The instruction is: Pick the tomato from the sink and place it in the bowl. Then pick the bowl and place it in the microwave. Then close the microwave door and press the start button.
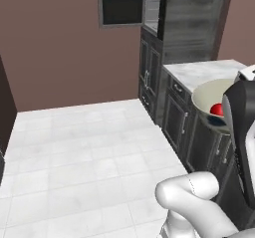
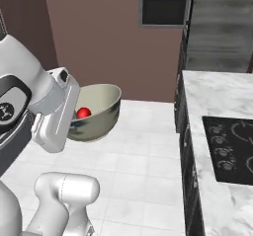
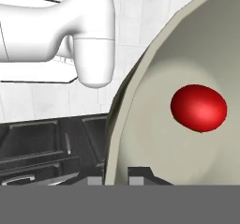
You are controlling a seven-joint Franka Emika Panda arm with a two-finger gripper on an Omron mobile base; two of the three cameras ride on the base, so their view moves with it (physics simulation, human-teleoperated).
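Note:
The cream bowl (image 1: 205,98) (image 2: 101,106) (image 3: 154,124) hangs in the air beside the counter, with the red tomato (image 1: 217,109) (image 2: 83,113) (image 3: 198,108) lying inside it. My gripper (image 3: 116,178) (image 2: 74,125) is shut on the bowl's rim, one fingertip inside the wall and one outside. The microwave (image 1: 152,14) sits high in the tall cabinet at the far wall. Its dark-glass door (image 1: 121,9) (image 2: 164,9) stands swung open to the left. The sink is out of view.
A white marble counter (image 1: 204,72) (image 2: 217,97) over dark cabinets (image 1: 175,115) runs along the right, with a black stovetop (image 2: 232,148) set in it. Pale tiled floor (image 1: 84,152) lies open to the left. My own arm crosses the hand view.

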